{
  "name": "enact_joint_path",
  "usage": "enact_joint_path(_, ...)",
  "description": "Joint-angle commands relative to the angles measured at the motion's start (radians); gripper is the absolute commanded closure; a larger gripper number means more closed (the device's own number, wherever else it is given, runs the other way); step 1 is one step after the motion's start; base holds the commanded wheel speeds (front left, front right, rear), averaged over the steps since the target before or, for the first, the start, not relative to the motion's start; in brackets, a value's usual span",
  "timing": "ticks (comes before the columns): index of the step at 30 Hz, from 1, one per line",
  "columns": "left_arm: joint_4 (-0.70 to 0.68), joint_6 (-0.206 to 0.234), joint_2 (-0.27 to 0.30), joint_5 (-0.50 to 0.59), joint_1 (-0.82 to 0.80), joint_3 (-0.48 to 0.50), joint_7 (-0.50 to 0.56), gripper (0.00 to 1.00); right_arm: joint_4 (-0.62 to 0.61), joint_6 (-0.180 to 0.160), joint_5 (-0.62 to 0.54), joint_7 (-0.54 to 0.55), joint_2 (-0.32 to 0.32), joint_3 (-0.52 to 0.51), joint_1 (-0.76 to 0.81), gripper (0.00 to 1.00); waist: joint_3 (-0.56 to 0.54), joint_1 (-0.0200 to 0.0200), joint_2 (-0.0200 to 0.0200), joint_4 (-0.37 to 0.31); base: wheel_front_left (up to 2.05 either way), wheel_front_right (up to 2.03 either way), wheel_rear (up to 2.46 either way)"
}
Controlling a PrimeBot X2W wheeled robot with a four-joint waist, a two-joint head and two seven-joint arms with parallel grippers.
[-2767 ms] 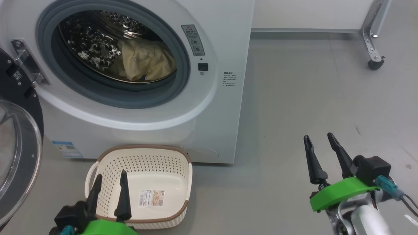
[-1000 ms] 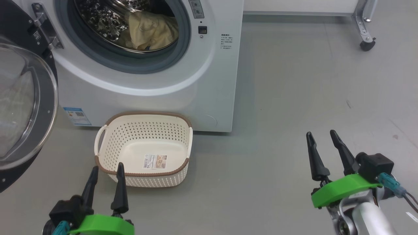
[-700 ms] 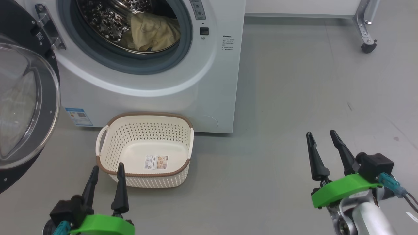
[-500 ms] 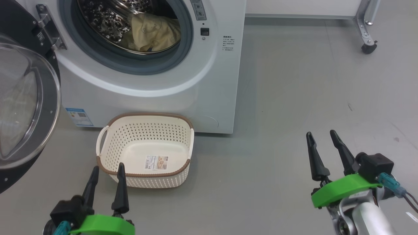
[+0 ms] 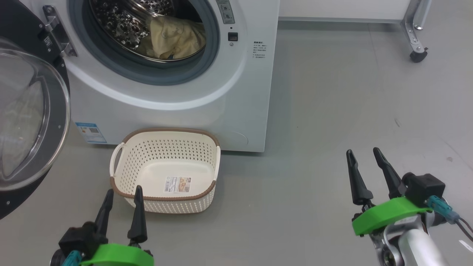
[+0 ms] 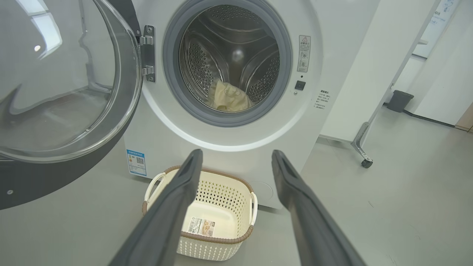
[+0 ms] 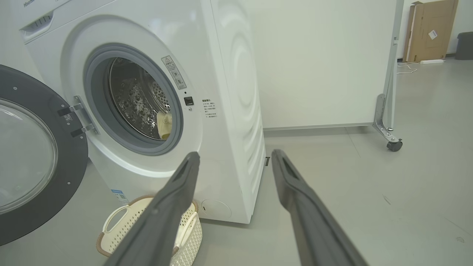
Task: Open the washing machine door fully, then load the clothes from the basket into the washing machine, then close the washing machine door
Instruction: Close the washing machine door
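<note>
Clothes [image 5: 177, 37], pale yellow, lie bunched low in the washer's [image 5: 221, 92] steel drum [image 5: 118, 22], behind the grey gasket [image 5: 147, 75]. The door [image 5: 26, 111] hangs swung wide open from the hinge on the washer's left side, with its glass bowl bulging outward and its black ring clear of the opening.

The basket [image 5: 162, 131] stands on the floor [image 5: 332, 111] just in front of the washer, below the opening. Its far rim is close to the washer's foot; whether they touch I cannot tell. A sticker [image 5: 177, 184] shows on its bare base. A small blue label [image 5: 90, 132] sits low on the washer's front, left of the basket.

The left end effector [image 5: 124, 190] hovers in front of the washer, at the basket's near rim, with its fingers spread wide and nothing between them. The right end effector [image 5: 362, 151] hovers well off to the washer's right, above bare floor, equally wide open and holding nothing. A caster [image 5: 417, 56] rests on the floor far to the washer's right.
</note>
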Motion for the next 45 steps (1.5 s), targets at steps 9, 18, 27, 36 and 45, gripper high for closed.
enact_joint_path(9, -0.026, -0.003, 0.009, 0.007, -0.032, 0.033, -0.007, 0.0, -0.03, 0.003, 0.004, -0.007, -0.002, 0.026, -0.038, 0.0, 0.0, 0.0, 0.0, 0.008, 0.0, 0.0, 0.0)
enact_joint_path(18, -0.021, -0.003, 0.006, 0.015, -0.032, 0.026, -0.007, 0.0, -0.032, 0.003, 0.011, -0.007, -0.002, 0.034, -0.025, 0.0, -0.008, 0.0, 0.0, 0.097, 0.0, 0.0, 0.0)
enact_joint_path(27, -0.015, -0.003, 0.021, 0.016, -0.021, 0.022, -0.007, 0.0, -0.037, 0.003, 0.029, -0.007, -0.002, 0.051, -0.013, 0.0, -0.022, 0.0, 0.0, 0.243, 0.0, 0.0, 0.0)
enact_joint_path(36, -0.019, -0.003, 0.033, 0.033, -0.009, 0.035, -0.007, 0.0, -0.037, 0.003, 0.052, -0.007, -0.002, 0.077, -0.012, 0.0, -0.039, 0.0, 0.0, 0.367, 0.0, 0.0, 0.0)
enact_joint_path(45, -0.025, -0.003, 0.033, 0.035, 0.002, 0.054, -0.007, 0.0, -0.042, 0.003, 0.071, -0.007, -0.002, 0.108, -0.013, 0.0, -0.057, 0.0, 0.0, 0.473, 0.0, 0.0, 0.0)
